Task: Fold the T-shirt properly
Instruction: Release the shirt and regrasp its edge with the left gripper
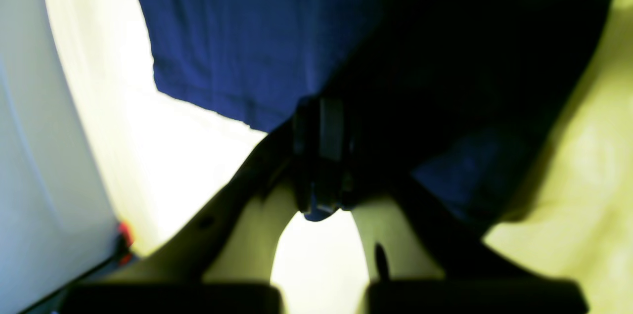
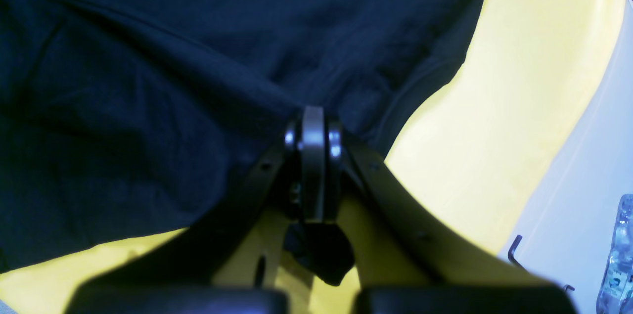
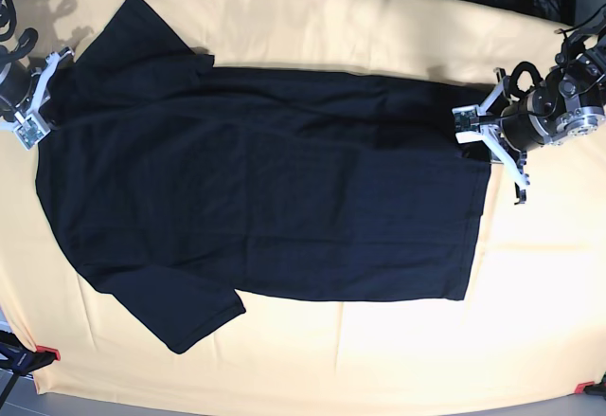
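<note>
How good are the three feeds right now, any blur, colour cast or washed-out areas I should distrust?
Left wrist: soft and blurred, the T-shirt reads blue, the cloth beneath is blown out to white. Right wrist: sharper, the left gripper's counterpart, the right gripper, is in focus, the cloth oversaturated yellow. Base: even light, true black shirt, mild edge curvature.

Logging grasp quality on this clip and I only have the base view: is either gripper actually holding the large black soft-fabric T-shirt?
Observer: Yes. In the right wrist view the right gripper is shut on the large black soft-fabric T-shirt, with a tuft of fabric showing behind its tips.
Operator: And the left one?
Observer: The left gripper is shut on the shirt's hem edge.
Operator: Anything off-table?
Observer: A clear plastic bottle stands beyond the yellow-orange tablecloth.
</note>
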### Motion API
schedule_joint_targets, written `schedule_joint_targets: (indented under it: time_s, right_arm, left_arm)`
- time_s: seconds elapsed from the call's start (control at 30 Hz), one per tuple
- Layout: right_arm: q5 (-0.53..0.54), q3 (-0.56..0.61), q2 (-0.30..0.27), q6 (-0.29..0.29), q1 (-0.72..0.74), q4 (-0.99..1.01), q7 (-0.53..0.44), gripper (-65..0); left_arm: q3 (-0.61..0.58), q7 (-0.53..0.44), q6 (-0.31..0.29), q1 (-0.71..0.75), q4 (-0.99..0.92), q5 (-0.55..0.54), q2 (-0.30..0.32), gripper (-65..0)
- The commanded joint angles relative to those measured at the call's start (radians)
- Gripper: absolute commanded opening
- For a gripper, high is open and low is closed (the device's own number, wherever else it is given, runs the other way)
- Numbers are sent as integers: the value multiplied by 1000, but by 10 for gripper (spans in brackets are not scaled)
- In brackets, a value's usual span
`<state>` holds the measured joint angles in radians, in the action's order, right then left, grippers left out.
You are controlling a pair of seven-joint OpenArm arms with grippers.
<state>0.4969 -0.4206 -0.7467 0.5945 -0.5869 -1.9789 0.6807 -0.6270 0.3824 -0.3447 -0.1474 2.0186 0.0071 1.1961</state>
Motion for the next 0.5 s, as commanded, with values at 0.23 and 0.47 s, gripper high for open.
schedule_joint_targets:
  time_s: [0.23,0.47]
  right_arm:
    - [3,-10,-18,-8,2,-8,-77,-650]
    - [3,-10,-11,-29,3,2,-84,-650]
  left_arm:
    - [13,-23,-13,-17,-4,16,17,-650]
    - [13,-23,92,-16,-54,37,5,-650]
